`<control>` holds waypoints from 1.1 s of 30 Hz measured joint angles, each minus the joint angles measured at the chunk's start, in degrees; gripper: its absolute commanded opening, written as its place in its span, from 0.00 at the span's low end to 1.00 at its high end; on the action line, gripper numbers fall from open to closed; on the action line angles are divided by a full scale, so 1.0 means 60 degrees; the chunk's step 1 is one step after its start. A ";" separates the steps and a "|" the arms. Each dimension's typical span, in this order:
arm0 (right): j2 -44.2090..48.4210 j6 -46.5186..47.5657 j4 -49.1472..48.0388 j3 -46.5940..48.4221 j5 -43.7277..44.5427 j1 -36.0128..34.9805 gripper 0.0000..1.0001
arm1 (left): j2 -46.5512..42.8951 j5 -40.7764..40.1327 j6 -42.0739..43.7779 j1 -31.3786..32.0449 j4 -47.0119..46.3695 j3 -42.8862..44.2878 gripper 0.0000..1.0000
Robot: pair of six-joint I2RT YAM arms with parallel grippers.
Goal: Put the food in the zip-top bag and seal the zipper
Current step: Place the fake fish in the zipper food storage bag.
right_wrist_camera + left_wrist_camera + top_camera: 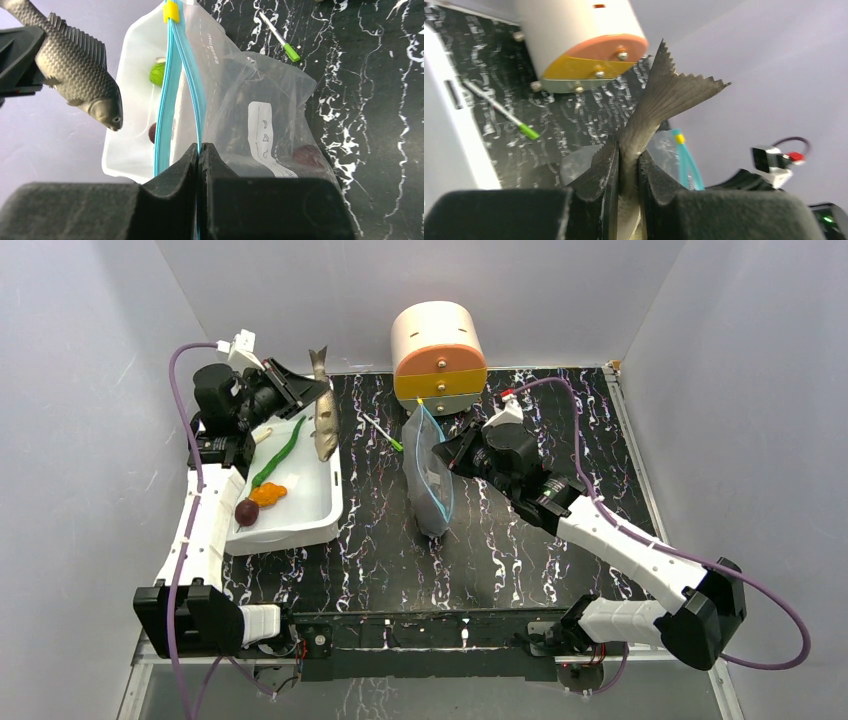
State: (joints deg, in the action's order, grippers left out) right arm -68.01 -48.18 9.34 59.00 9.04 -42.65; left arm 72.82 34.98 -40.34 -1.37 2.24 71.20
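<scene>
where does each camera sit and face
Top external: above, behind the arm bases, looking down on the black marbled table; left arm, right arm show.
Left wrist: on the left hand, looking across the table; fingers clamp the grey-brown toy fish.
Right wrist: on the right hand, facing the clear plastic zip-top bag its fingers pinch.
Wrist views share fish and green-tipped white pen.

A lab test booth: plain grey walls (90, 390) enclose a black marbled table (520, 560).
</scene>
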 measured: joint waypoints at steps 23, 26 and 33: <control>-0.0718 -0.1985 -0.1115 -0.0069 0.0240 0.0000 0.00 | -0.0277 -0.0149 -0.4524 0.2881 -0.5850 -0.1730 0.00; -0.0769 -0.2051 -0.1144 -0.0069 0.0219 0.0000 0.00 | -0.0277 -0.0678 -0.4819 0.3209 -0.6510 -0.2055 0.00; -0.0925 -0.2288 -0.1246 -0.0069 0.0109 -0.0011 0.00 | -0.0117 -0.1486 -0.5217 0.3738 -0.7275 -0.2368 0.00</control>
State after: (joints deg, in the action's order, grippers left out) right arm -73.56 -61.91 1.87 58.59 9.69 -42.72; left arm 72.12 26.06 -71.64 21.06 -41.41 56.99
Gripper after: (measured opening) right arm 0.009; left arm 0.120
